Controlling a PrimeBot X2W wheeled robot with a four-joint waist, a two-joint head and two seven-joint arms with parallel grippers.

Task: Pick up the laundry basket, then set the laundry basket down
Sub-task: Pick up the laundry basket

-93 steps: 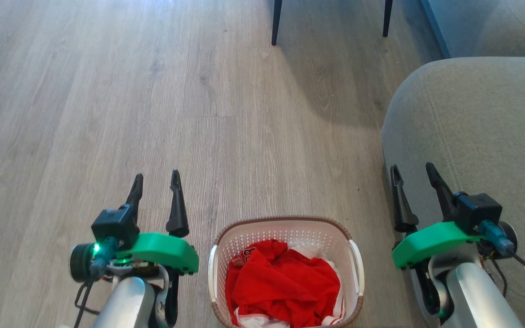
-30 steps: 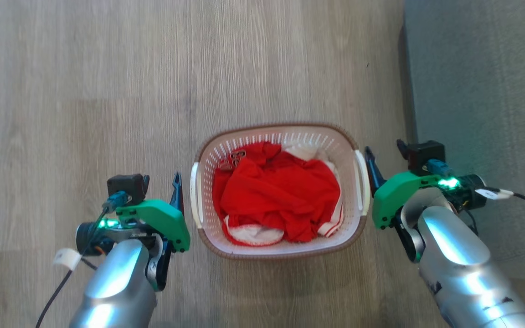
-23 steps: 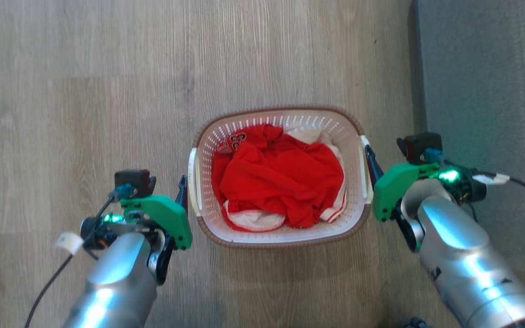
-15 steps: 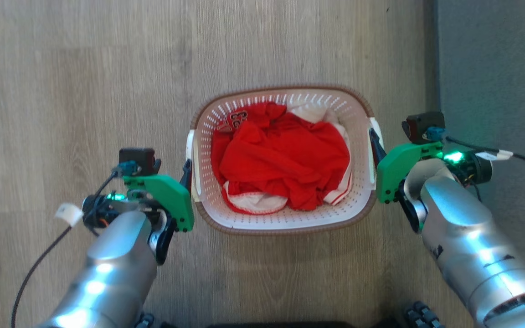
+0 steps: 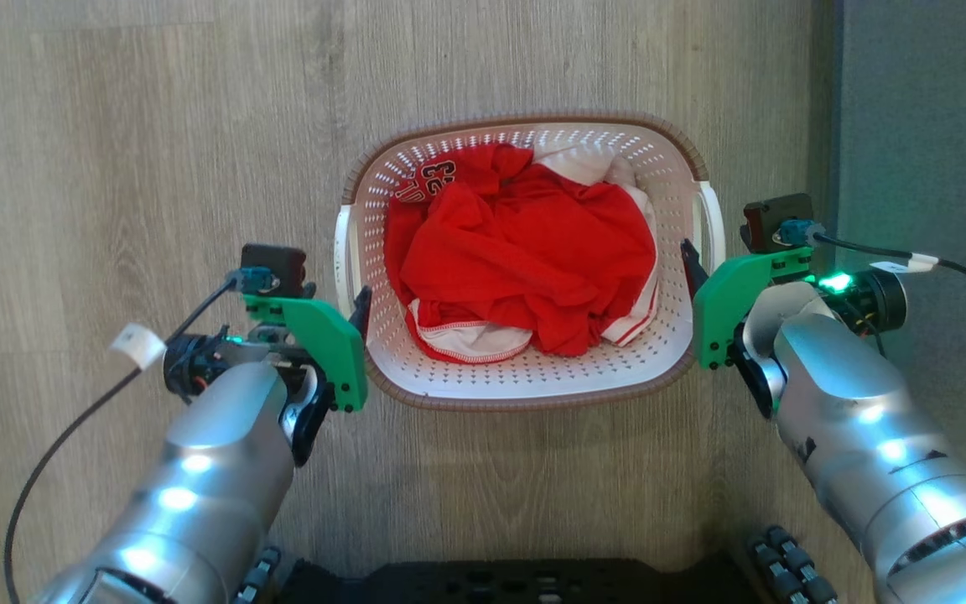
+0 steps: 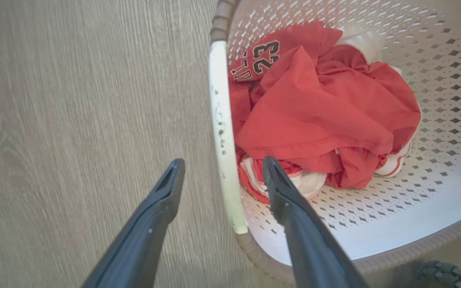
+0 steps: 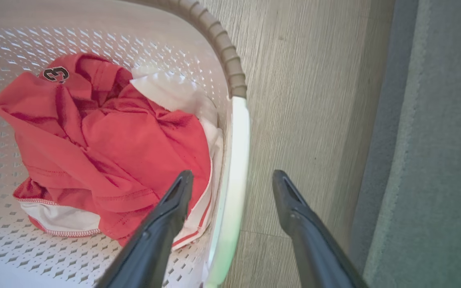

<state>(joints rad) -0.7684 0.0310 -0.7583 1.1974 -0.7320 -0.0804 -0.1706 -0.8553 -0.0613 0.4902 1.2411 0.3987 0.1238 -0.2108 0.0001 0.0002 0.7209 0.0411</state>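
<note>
At the near edge, the black base (image 5: 491,583) of the robot is seen, and two silver forearms (image 5: 206,470) are extended over a pale wood-grain plank floor (image 5: 156,168). The left end effector (image 6: 222,161) is held wide open, with the white left side handle (image 6: 220,120) of the basket framed between its two long dark fingers: one finger is placed outside the basket over the floor, the other inside above the clothes. Nothing is gripped by it, and contact with the handle cannot be judged. The right end effector (image 7: 233,173) is likewise spread wide and empty, with the white right side handle (image 7: 236,160) straddled in the same way, one finger inside and one outside. Between the two arms, the rounded-rectangular white perforated plastic laundry basket (image 5: 550,377) with its brown woven-look rim is seen standing on the floor, directly ahead of the robot. A crumpled red jersey (image 5: 525,260) bearing the dark number 23 (image 6: 264,56) is heaped in it, over a white garment with red trim (image 5: 466,340). To the basket's right, a grey fabric-covered surface (image 5: 927,126) is seen running along the floor, near the basket but apart from it.
</note>
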